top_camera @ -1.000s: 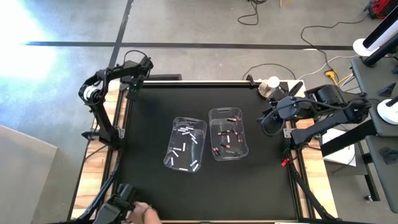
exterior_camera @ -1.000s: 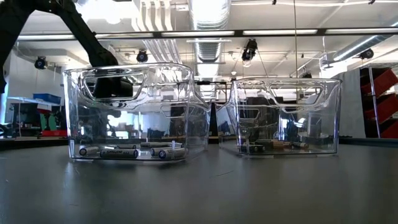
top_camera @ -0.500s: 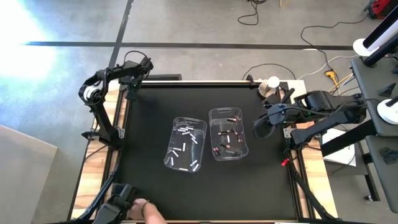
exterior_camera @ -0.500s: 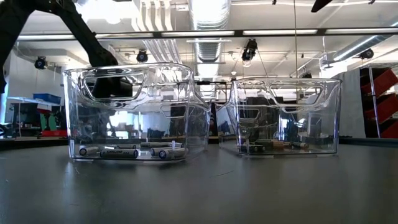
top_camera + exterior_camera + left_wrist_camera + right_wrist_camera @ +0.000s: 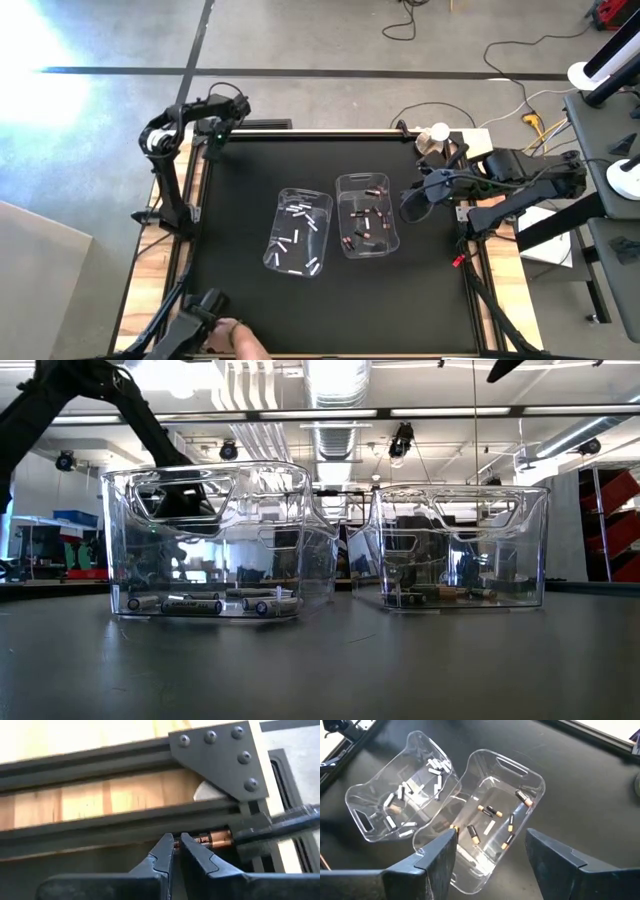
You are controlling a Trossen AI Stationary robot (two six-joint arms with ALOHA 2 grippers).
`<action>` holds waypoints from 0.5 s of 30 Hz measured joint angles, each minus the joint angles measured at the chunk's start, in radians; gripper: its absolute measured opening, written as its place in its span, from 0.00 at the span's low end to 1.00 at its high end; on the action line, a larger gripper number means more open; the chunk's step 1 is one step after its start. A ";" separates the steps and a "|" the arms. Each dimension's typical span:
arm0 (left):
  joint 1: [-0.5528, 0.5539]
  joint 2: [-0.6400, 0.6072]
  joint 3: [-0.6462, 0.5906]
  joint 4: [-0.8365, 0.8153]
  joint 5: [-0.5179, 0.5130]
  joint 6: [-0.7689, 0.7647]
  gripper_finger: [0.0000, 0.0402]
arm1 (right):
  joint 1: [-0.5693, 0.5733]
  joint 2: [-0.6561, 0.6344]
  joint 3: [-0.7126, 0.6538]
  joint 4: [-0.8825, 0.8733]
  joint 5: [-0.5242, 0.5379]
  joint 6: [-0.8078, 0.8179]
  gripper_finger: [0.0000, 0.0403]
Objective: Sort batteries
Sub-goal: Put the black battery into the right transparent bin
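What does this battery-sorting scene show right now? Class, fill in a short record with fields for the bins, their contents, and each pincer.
left bin: clear, holds white batteries
right bin: clear, holds dark copper-ended batteries, stands just apart from the left bin
left pincer: at the table's far left corner, open at a copper-ended battery by the frame rail
right pincer: open, empty, hanging beside the right bin
table: black mat
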 joint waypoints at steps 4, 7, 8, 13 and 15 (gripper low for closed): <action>0.003 0.019 0.015 -0.023 -0.003 0.008 0.03 | 0.000 0.000 0.000 -0.005 0.000 0.011 0.56; -0.001 0.024 0.016 -0.027 -0.012 0.015 0.02 | 0.000 0.000 0.000 -0.005 0.001 0.011 0.56; -0.001 0.025 0.017 -0.028 -0.010 0.016 0.01 | 0.000 0.000 0.000 -0.005 0.001 0.011 0.57; -0.008 0.007 0.021 -0.013 0.085 0.203 0.00 | -0.003 -0.002 0.000 -0.012 0.004 -0.010 0.56; -0.029 -0.007 0.036 -0.033 0.115 0.264 0.00 | -0.006 -0.005 0.000 -0.012 0.029 -0.045 0.56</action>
